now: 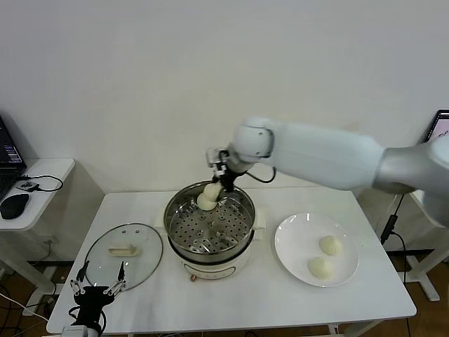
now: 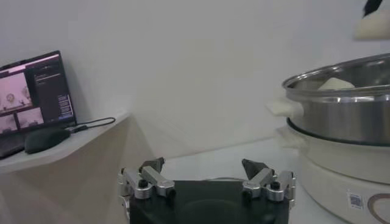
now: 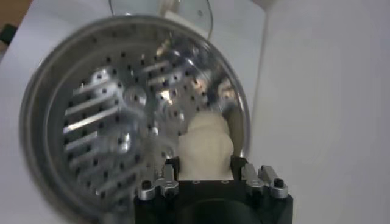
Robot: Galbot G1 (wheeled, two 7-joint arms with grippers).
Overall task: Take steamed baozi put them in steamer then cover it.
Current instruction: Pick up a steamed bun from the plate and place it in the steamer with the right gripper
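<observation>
Baozi are counted as four: two lie on the white plate (image 1: 289,242) to the right of the steamer (image 1: 210,232), one rests on the perforated tray at the steamer's far rim (image 1: 205,202), and one baozi (image 1: 212,190) is pinched in the right gripper (image 1: 223,184), whose arm is stretched over the pot from the right. One cover (image 1: 125,253) lies flat on the table (image 1: 280,298), left of the steamer. Near it, the left gripper (image 1: 97,288) is held low with fingers spread.
</observation>
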